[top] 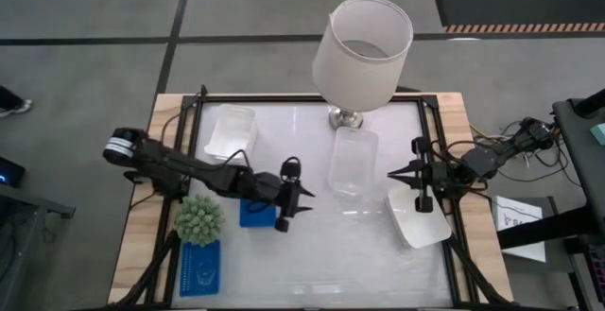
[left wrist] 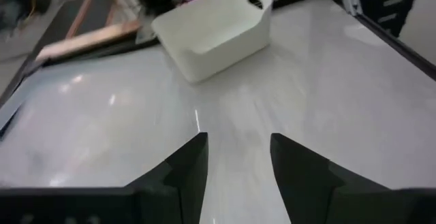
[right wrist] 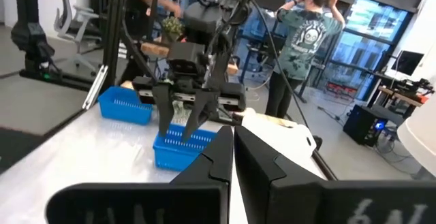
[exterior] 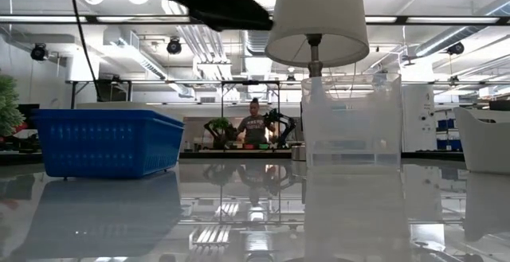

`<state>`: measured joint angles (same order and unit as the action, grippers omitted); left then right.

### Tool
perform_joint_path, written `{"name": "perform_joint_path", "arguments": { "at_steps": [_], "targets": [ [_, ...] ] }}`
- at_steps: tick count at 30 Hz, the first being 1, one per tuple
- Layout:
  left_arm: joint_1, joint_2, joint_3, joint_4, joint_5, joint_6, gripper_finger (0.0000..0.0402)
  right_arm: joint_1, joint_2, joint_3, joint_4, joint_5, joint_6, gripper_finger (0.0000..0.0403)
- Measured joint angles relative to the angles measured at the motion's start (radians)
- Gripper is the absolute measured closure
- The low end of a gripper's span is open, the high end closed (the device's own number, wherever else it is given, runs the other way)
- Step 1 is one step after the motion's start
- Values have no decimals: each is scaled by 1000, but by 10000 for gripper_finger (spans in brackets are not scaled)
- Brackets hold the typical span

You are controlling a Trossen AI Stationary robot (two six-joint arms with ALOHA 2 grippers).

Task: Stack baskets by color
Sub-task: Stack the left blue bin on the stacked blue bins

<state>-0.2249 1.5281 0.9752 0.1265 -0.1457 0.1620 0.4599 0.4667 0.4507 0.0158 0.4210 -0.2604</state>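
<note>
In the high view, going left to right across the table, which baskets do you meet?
Blue basket by the near edge → white basket at the back → blue basket under the left arm → clear basket → white basket by the right gripper.

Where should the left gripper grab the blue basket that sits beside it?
On a long rim wall of the blue basket, coming straight down. It sits upright and open-topped, so one finger can go inside and one outside. The left gripper is open just to its right; the spiky plant crowds the other side.

Two blue baskets (top: 256, 213) (top: 199, 268), two white baskets (top: 232, 129) (top: 419, 218), one clear basket (top: 353, 161) — possibly stacked — one lamp (top: 362, 44), one plant (top: 199, 218).
</note>
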Motion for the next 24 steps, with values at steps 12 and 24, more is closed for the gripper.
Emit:
{"name": "perform_joint_path", "arguments": {
  "at_steps": [12, 24],
  "targets": [
    [-144, -195, -47, -275, -176, -291, 259, 0, 183, 120, 36, -2, -38, 394],
    [-277, -86, 190, -806, -84, -1050, 259, 1, 433, 321, -164, -4, -1, 394]
  ]
}}
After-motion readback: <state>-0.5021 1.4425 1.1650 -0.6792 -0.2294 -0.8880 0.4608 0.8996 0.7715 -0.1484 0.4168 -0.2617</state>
